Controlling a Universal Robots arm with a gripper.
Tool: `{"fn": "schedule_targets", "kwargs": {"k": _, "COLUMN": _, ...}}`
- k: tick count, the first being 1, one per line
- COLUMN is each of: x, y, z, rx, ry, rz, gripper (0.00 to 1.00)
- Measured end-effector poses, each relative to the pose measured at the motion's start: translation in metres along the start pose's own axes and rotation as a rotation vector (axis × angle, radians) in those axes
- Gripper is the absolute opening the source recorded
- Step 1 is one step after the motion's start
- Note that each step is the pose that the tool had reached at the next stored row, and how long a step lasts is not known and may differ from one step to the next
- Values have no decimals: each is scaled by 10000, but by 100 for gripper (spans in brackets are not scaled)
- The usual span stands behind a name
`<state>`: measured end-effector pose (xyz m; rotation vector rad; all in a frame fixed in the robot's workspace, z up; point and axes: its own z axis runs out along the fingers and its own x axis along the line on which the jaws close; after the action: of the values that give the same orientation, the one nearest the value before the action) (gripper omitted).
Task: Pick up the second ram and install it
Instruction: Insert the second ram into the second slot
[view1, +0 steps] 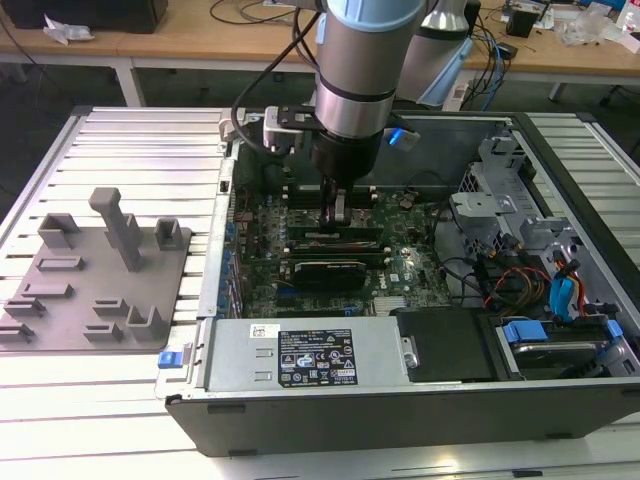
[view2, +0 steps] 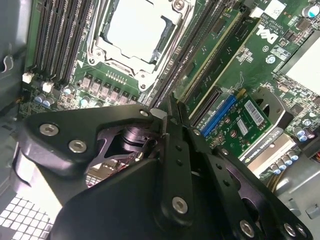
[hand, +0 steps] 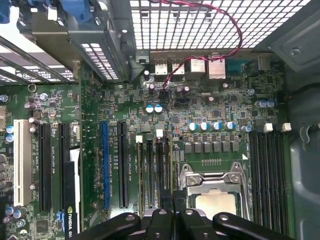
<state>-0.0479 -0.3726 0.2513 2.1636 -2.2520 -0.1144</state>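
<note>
Reaching straight down into the open computer case (view1: 400, 412) with the gripper (view1: 337, 212). Pinching narrow with the fingers (view2: 158, 114) on the second ram (view2: 172, 104), edge-on just over the slots (hand: 150, 170), CPU socket (view2: 135, 30) close beside the fingertips. Tight between case walls; grey tray (view1: 90, 290) well away on the slatted table (view1: 130, 140).

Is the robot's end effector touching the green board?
Cannot tell. In the exterior view the end effector is low over the green board, but its tip blocks the spot beneath. Both wrist views hide it too.
</note>
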Motion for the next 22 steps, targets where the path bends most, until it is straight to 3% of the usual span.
{"fn": "schedule_targets", "kwargs": {"k": 15, "x": 28, "y": -45, "z": 110, "rx": -13, "ry": 18, "rz": -271, "gripper": 9}}
{"fn": "schedule_targets", "kwargs": {"k": 22, "x": 32, "y": -63, "z": 111, "rx": -14, "ry": 21, "rz": -305, "gripper": 9}}
